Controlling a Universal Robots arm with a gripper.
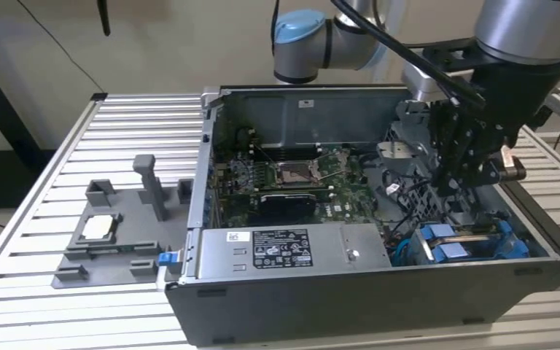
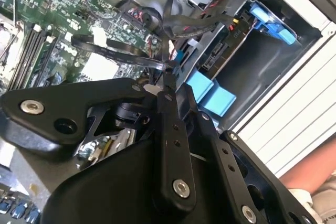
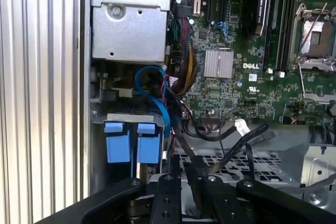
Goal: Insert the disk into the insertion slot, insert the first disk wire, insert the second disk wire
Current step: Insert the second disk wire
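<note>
Open computer case (image 1: 378,292) on a slatted metal table (image 1: 134,124), side panel off, motherboard (image 1: 300,175) exposed. At the near edge, a grey labelled power-supply box (image 1: 290,248). Beside the case, toward the exterior view's left, a grey fixture (image 1: 114,240) with upright posts.

Gripper (image 1: 460,204) lowered inside the case at the end toward the exterior view's right, just above the drive bay. Black fingers (image 3: 173,192) part open around a black wire (image 3: 185,145), which runs up from between the fingers toward the motherboard in both wrist views. Pinch point (image 2: 167,74) over the metal floor of the case, near the bay but apart from it.

Disk (image 1: 450,251) seated in the insertion slot (image 3: 97,114) in the near corner of the case toward the exterior view's right, two bright blue carrier tabs (image 3: 118,142) side by side at the slot's mouth. Depth of seating impossible to judge. A blue cable (image 3: 157,93) looping just beside the tabs, between slot and power-supply box.
</note>
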